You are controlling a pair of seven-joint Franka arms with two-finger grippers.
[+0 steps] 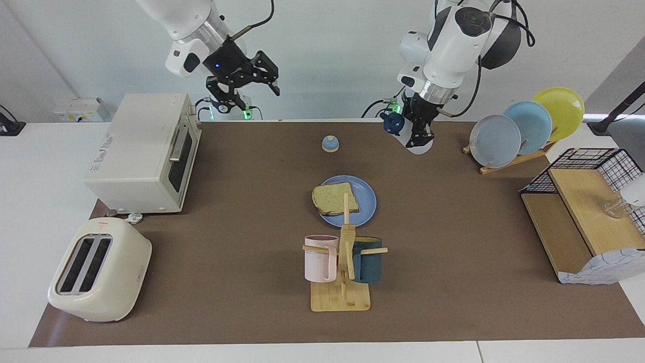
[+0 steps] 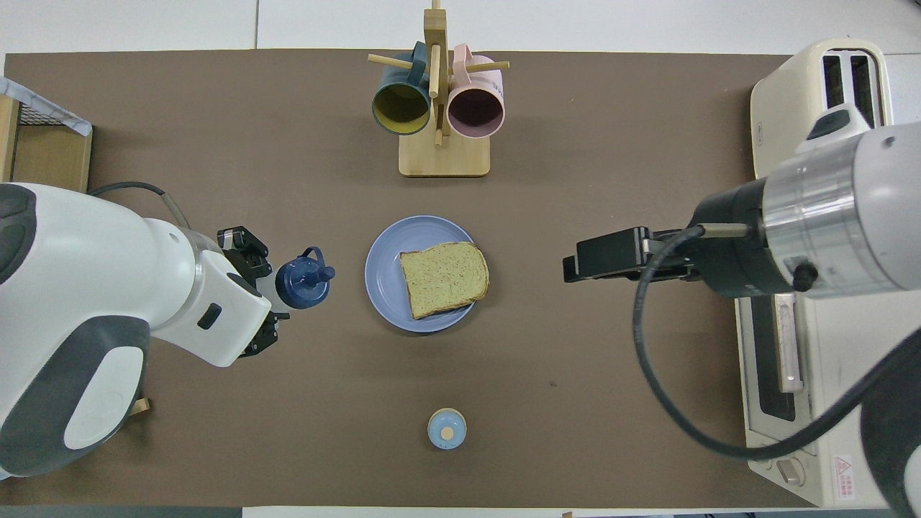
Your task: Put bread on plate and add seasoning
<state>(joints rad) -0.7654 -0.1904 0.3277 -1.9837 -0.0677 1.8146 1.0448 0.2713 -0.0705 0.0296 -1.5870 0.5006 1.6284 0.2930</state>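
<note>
1. Both views are bright and evenly lit, with diffuse light from above.
2. Shadows on the brown bench (image 1: 242, 227) are soft and short; the mug rack (image 1: 341, 272) and toaster (image 1: 98, 269) throw only faint ones.
3. There is no harsh glare, only mild sheen on the white arm casings.
4. Focus is sharp throughout, with no motion blur.
5. The overhead view shows the arms enlarged at its edges.
</note>
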